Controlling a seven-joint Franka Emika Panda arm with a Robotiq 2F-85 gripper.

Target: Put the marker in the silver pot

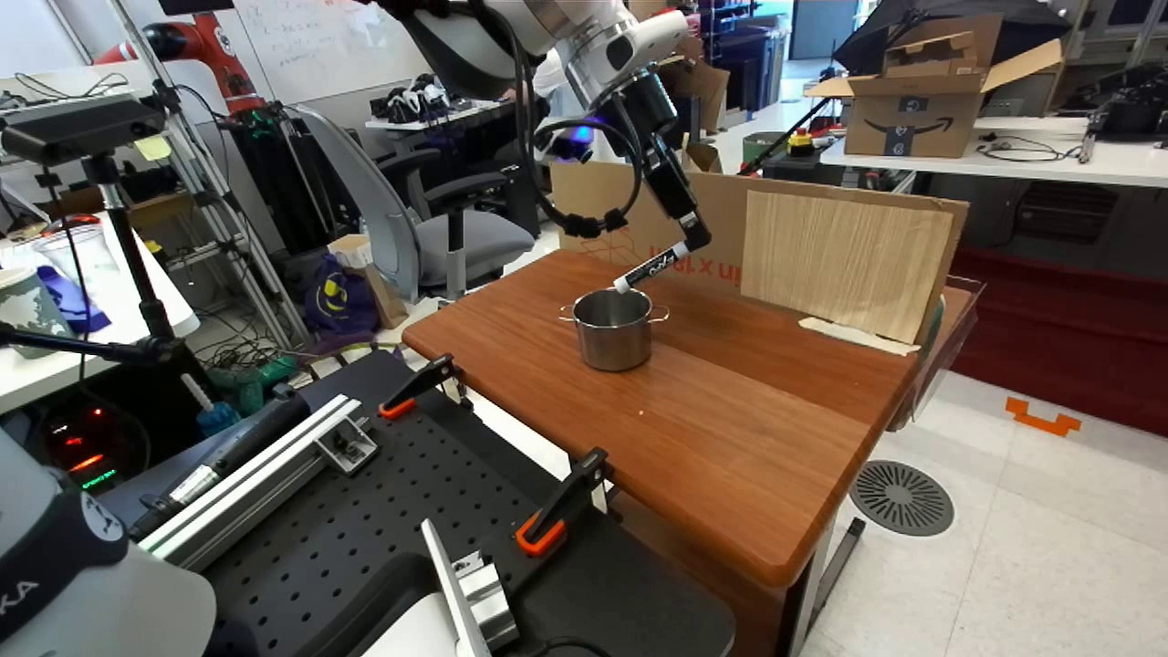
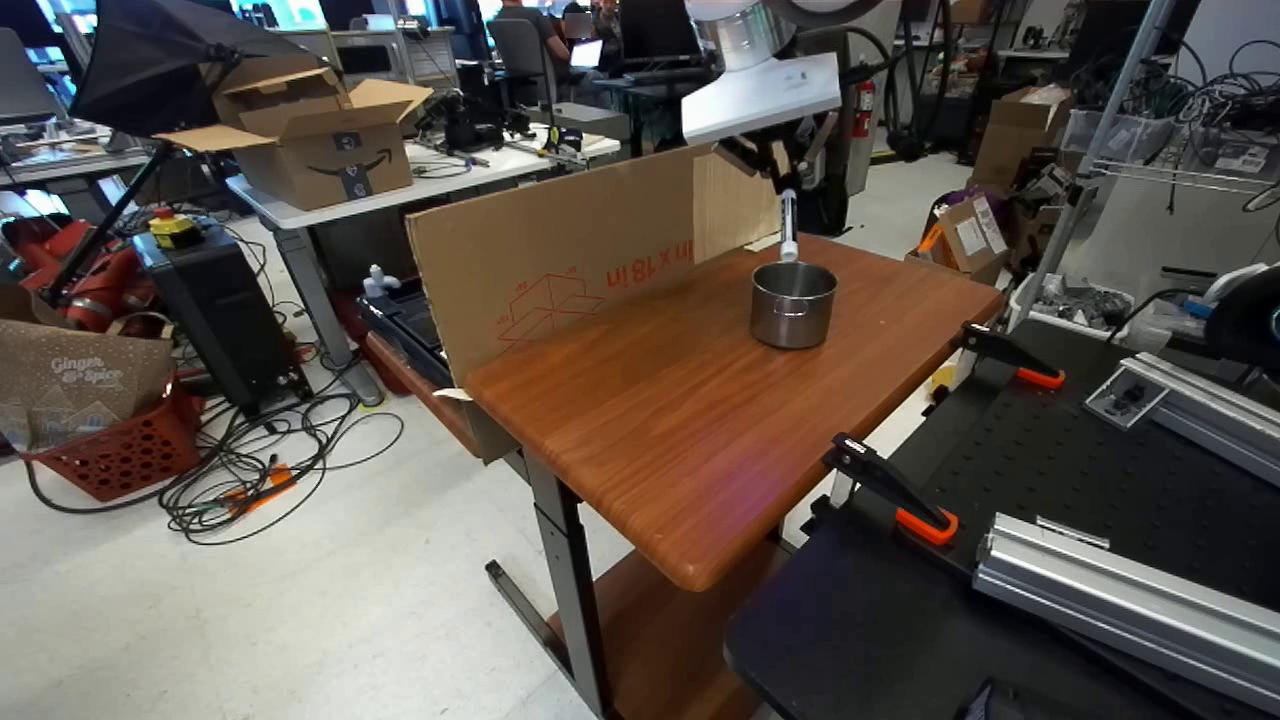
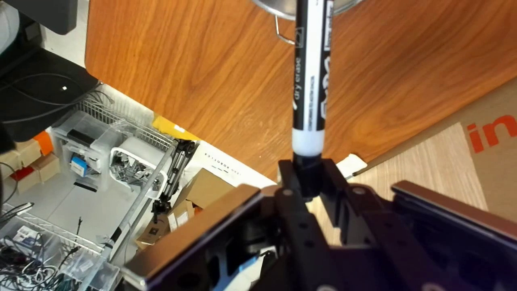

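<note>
Orange-and-black clamps (image 1: 566, 499) sit at the front edge of the counter (image 1: 730, 411) in an exterior view; right of them, between front and back edges, the silver pot (image 1: 614, 345) stands upright. Marker (image 1: 653, 265) next, slanting down leftward, white lower end at the pot's rim (touching or not, can't tell), upper end pinched in the gripper (image 1: 696, 237). Brown cardboard (image 1: 721, 210) lines the back edge, a pale wood-grain panel (image 1: 844, 265) against it toward the right corner.
</note>
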